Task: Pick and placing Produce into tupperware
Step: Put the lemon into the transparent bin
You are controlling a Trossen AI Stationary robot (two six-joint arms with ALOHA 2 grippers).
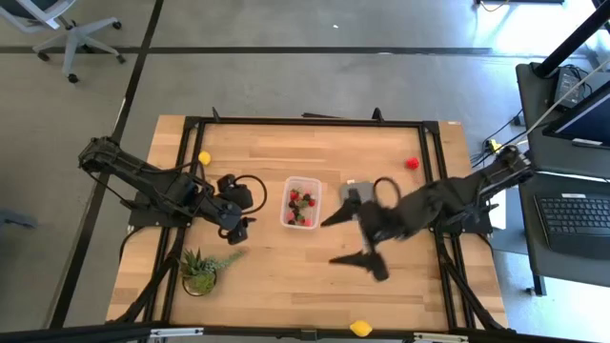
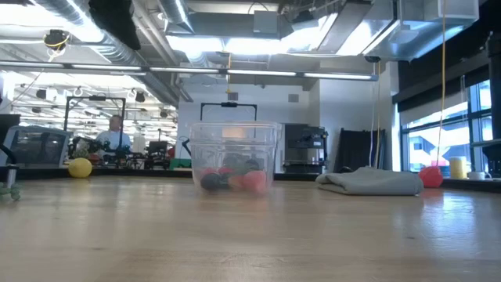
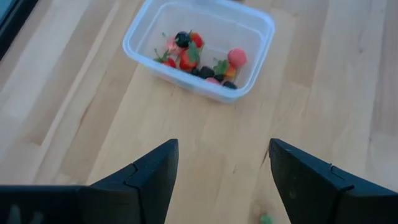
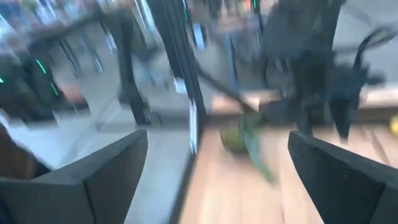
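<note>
Wooden boards are making up the surface (image 1: 286, 276), and a big workshop room is showing behind it.

At the near edge, a yellow lemon piece (image 1: 360, 329) is lying all alone. A bit farther in, on the left, the green spiky plant (image 1: 200, 270) is sitting in its pot.

Near the middle, the right pincer (image 1: 347, 238) is hanging over the surface just right of the tub. Its fingers are standing wide apart and nothing is showing between them. The left pincer (image 3: 221, 171) is waiting on the other side of the tub, pointing at it, with its fingers apart and nothing in them.

Between the two arms, the tupperware (image 1: 301, 203) is standing upright. Red and dark berries (image 3: 198, 59) are already lying inside it. Just right of the tub, a grey cloth-like piece (image 2: 370, 182) is lying flat.

Farther back, a red berry (image 1: 412, 163) is sitting on the right and another yellow piece (image 1: 204, 158) on the left, both well apart from the tub.

It looks like the right arm is between picks, with three pieces not yet in. Next, it probably needs to go to a loose piece, maybe the yellow lemon at the near edge, come down over it, close gently, and carry it to the tub.
</note>
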